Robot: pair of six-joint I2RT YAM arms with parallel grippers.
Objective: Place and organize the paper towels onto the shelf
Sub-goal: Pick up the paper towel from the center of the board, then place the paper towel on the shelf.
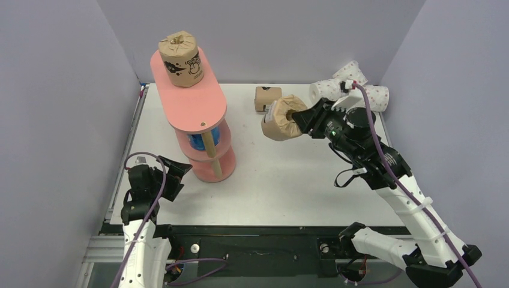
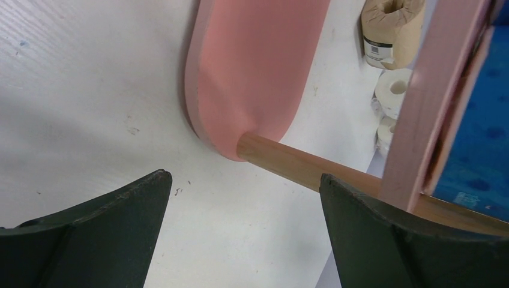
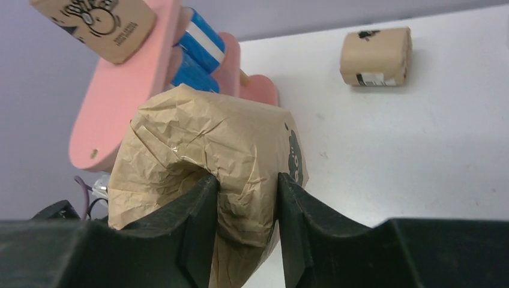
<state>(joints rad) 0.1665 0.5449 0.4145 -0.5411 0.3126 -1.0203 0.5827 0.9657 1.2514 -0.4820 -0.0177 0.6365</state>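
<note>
My right gripper (image 1: 298,120) (image 3: 247,180) is shut on a brown paper towel roll (image 1: 281,119) (image 3: 222,132), one finger in its hollow end and one outside, held above the table right of the shelf (image 1: 192,102) (image 3: 117,105). A brown roll (image 1: 180,58) (image 3: 96,24) stands on the shelf's top board. Blue rolls (image 1: 201,141) (image 3: 198,45) fill the middle tier. Another brown roll (image 1: 267,98) (image 3: 376,56) lies on the table. White pink-dotted rolls (image 1: 351,87) sit at the back right. My left gripper (image 1: 182,178) (image 2: 246,177) is open and holds nothing, beside the shelf's base board (image 2: 258,66) and wooden post (image 2: 300,165).
Lilac walls close in the table (image 1: 288,180) on the left, back and right. The right arm's cable (image 1: 384,150) trails over the white rolls. In the left wrist view a blue roll (image 2: 480,138) shows behind the shelf's middle board.
</note>
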